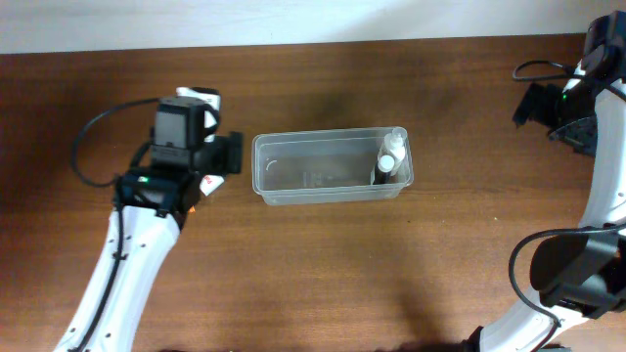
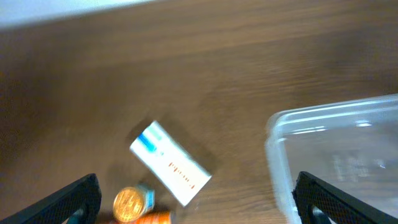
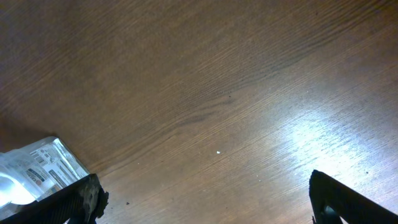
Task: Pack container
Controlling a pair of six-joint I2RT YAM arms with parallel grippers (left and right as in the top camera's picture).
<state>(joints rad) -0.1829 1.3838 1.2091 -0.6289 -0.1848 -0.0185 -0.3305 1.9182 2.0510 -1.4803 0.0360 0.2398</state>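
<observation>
Left gripper (image 2: 196, 202): fingers spread wide, holding nothing, poised toward the left edge above a white-and-blue box (image 2: 171, 163) and an orange-gold item (image 2: 134, 204).

The container (image 1: 293, 166) sits mid-table, long sides parallel to the far edge, just beside that gripper. A small bottle (image 1: 389, 161) stands in its right end.

Handling estimate: thin clear plastic, light, flexible-walled, probably slippery. Grip the rim at a short end.

Bare wood lies on its near-edge side and toward the right edge.

Right gripper (image 3: 205, 199): fingers spread wide, holding nothing, near the far right corner, beside a foil packet (image 3: 37, 171).
</observation>
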